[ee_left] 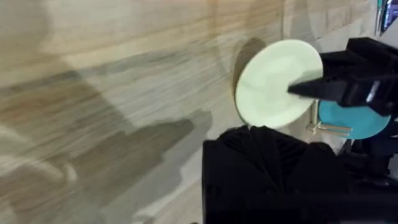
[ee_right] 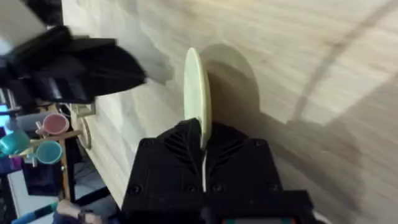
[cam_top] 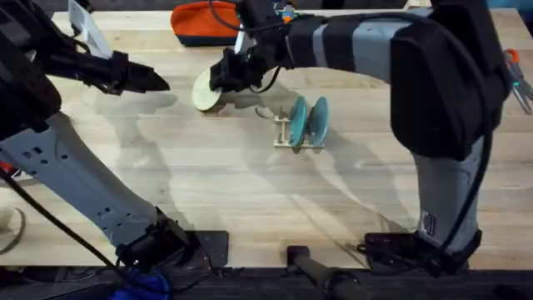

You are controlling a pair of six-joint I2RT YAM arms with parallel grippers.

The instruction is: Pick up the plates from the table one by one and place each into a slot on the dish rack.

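Currently, going left to right in the overhead view: left gripper [cam_top: 158,82] hangs over the table [cam_top: 208,192] at far left, nothing in it; its fingers are together. Next, the cream-green plate [cam_top: 206,92], held on edge just above or touching the tabletop (cannot tell which), left of the dish rack [cam_top: 297,137]. Right gripper [cam_top: 229,75] has reached across the middle and is pinching that plate by its rim; the right wrist view shows the plate [ee_right: 198,93] edge-on with the rim running down between the closed fingers.

Handling, judged: plate looks thin, rigid, light, smooth-glazed, so likely slippery in a two-finger pinch and prone to pivoting. Rim grip near the top edge is sensible; it leaves the lower edge free to drop between pegs. Could chip if knocked on the pegs.

Looks: plain round disc, pale cream-green, matte sheen, no pattern [ee_left: 277,84].

Rightmost: rack already holds two teal plates [cam_top: 308,121] standing upright; a free slot appears to be on their left side, facing the held plate.
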